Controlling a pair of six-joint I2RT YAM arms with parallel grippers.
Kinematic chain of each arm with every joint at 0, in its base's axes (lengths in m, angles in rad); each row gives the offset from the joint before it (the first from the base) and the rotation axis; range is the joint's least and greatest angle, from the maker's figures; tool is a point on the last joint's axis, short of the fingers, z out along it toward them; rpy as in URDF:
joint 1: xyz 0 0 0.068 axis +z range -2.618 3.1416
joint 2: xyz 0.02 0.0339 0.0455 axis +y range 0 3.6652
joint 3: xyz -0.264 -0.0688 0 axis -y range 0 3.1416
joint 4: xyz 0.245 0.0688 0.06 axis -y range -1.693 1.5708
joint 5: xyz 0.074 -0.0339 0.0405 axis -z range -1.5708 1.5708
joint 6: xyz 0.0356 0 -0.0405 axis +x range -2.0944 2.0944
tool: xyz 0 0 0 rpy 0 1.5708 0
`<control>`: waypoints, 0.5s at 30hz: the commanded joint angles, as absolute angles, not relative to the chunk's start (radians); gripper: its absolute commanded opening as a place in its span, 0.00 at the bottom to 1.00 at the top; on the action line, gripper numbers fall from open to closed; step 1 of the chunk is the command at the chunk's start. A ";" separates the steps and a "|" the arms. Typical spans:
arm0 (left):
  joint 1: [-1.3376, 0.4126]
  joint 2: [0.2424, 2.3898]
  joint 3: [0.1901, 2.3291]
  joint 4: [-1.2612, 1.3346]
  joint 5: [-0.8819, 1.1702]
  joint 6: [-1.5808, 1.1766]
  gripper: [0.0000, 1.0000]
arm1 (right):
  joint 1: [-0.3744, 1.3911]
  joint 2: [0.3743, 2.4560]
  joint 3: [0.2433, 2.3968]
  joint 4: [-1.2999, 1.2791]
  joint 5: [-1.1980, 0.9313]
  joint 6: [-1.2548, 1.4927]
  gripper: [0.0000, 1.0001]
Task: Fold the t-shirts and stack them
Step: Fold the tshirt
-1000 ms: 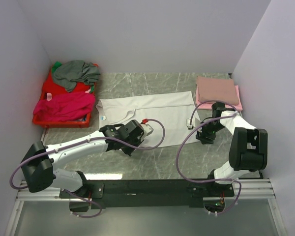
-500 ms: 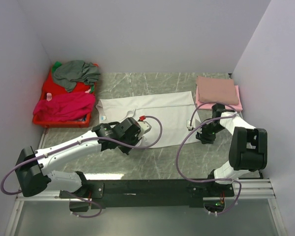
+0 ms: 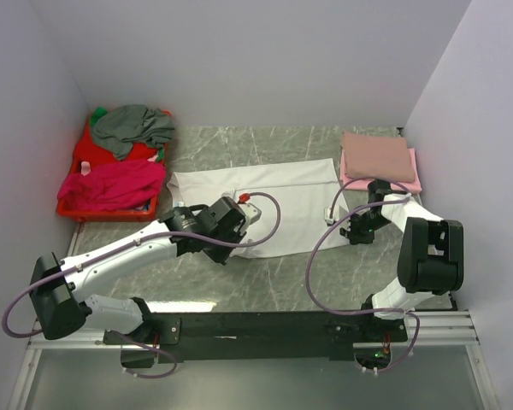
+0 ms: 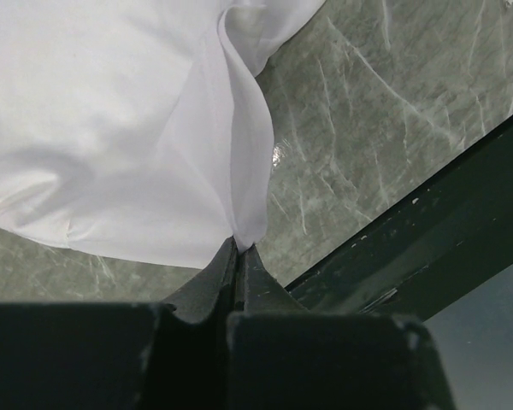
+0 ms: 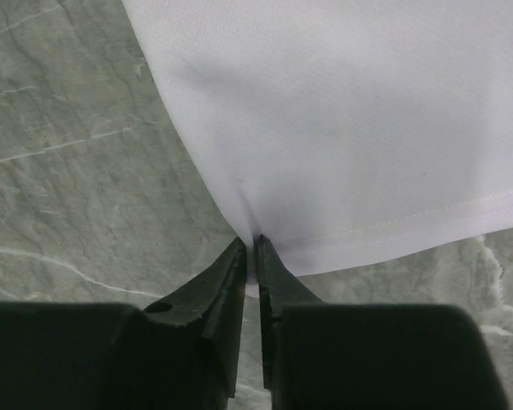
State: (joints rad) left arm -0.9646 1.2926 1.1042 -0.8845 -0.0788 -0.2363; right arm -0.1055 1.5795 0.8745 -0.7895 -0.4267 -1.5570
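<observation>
Pinching a fold of the white t-shirt (image 4: 111, 128), the left claw (image 4: 238, 248) has its jaws pressed tight together, with cloth caught right at the tips. From that pinch the fabric runs away in a creased ridge and then flattens out over the marble table (image 4: 368, 111). A black rail (image 4: 427, 239) crosses the corner of that wrist view.

The right claw (image 5: 253, 248) is narrowed to a thin slit, and the edge of the same shirt sits in the slit, at a corner where the stitched hem meets the side edge. Bare marble shows to the left of that corner and below the hem.

Seen from above, the white shirt lies spread across the middle of the table between the two arms. The left claw grips it at its near-left part and the right claw at its near-right corner.

Beyond the right claw, by the right wall, a dusty-pink t-shirt (image 3: 376, 155) lies folded on top of a pale pink t-shirt (image 3: 415, 181).

At the far left stands a red basket (image 3: 68, 209). A grey t-shirt (image 3: 132, 128) is heaped in it and a magenta t-shirt (image 3: 111, 184) is draped over its near side.
</observation>
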 commanded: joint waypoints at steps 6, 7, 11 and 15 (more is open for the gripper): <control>-0.925 1.260 1.118 -0.928 -0.040 -0.351 0.01 | -0.124 1.565 0.880 -0.801 -0.448 -1.557 0.07; -0.917 1.253 1.112 -0.930 -0.038 -0.374 0.01 | -0.129 1.556 0.887 -0.814 -0.454 -1.557 0.06; -0.870 1.209 1.054 -0.914 -0.012 -0.465 0.01 | -0.140 1.536 0.908 -0.841 -0.489 -1.563 0.06; -0.825 1.145 0.990 -0.890 0.009 -0.560 0.01 | -0.141 1.529 0.917 -0.850 -0.509 -1.565 0.05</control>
State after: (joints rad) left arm -0.8494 1.1988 1.0245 -0.9096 -0.0326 -0.4541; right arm -0.1345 1.5677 0.8845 -0.8120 -0.4671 -1.5536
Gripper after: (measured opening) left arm 0.015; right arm 0.063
